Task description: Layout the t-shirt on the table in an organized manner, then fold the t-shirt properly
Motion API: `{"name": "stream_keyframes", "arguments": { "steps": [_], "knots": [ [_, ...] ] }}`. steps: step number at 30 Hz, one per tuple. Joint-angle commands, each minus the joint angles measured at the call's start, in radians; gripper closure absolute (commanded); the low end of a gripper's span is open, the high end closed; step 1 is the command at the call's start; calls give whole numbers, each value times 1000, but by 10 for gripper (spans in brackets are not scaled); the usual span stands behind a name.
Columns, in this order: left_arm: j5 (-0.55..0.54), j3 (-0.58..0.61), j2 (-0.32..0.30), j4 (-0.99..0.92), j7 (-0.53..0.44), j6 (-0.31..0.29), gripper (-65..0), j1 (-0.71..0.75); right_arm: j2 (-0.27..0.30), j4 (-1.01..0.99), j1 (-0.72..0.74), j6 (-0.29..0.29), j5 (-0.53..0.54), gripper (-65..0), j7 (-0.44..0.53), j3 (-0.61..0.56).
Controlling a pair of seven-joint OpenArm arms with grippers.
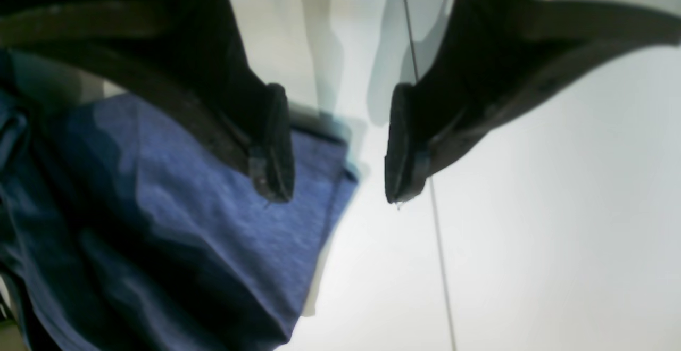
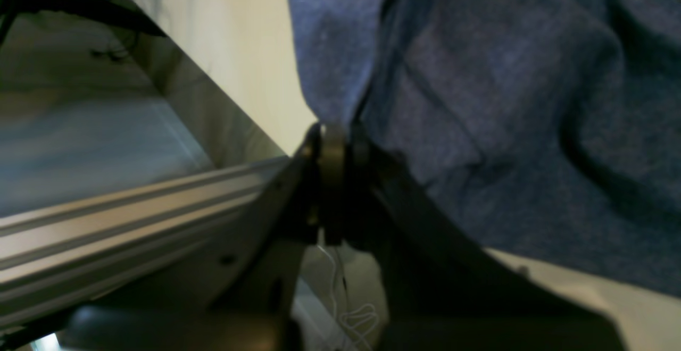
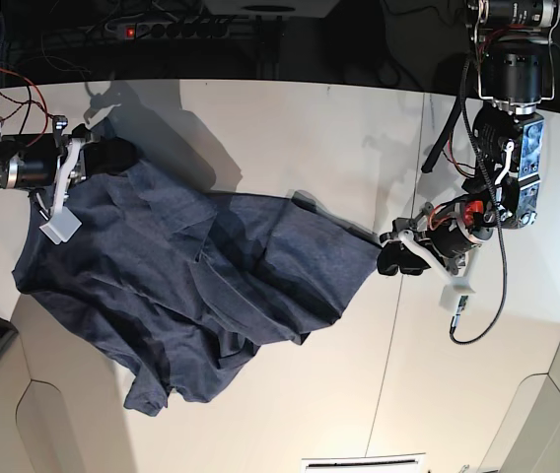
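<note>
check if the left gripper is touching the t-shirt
Apart. In the left wrist view the left gripper is open over bare table, the t-shirt edge lying below.

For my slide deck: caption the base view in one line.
Right gripper pinches the navy t-shirt at one corner while the open left gripper sits at its opposite edge on the white table.

T-shirt [image 3: 181, 276]: heathered navy blue, plain. Table [image 3: 310, 138]: white, with a thin dark seam. Left gripper [image 1: 340, 143] fingers: black.
</note>
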Motion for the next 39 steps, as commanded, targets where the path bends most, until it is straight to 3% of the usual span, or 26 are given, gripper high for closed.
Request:
{"name": "stream_keyframes", "arguments": {
  "steps": [1,3,7,10,12,16,21,24,30,36,39],
  "knots": [
    [-26,-3,-9,-15,-5,-6,-315,-27,16,15,13,7,10,0,7,7],
    [-69,-3,-6,-80,21,-16,-314,-50,16,15,13,7,7,0,8,7],
    [-208,-3,2,-157,137,-93,-314,-72,12,15,13,7,7,0,11,7],
    [-263,-3,2,-156,157,-111,-309,-79,2,15,13,7,7,0,15,7],
    [-263,-3,2,-156,155,-115,-240,-84,-3,15,13,7,6,0,14,7],
    [-262,-3,2,-156,130,-114,0,-84,-8,15,13,7,-1,0,16,7],
    [-222,-3,-18,-156,114,-115,0,-118,-8,15,13,7,-4,0,16,7],
    [-167,-3,-71,-156,96,-113,0,-192,-8,15,13,7,-5,0,15,7],
    [-157,-3,-180,-156,89,-83,0,-353,-8,15,13,7,-1,0,-5,7],
    [-253,-3,-250,-156,118,-94,0,-445,-2,15,4,23,118,0,-72,7],
    [-336,-3,-283,-139,147,-167,0,-460,-3,15,-17,26,217,0,-72,17]
  ]
}}
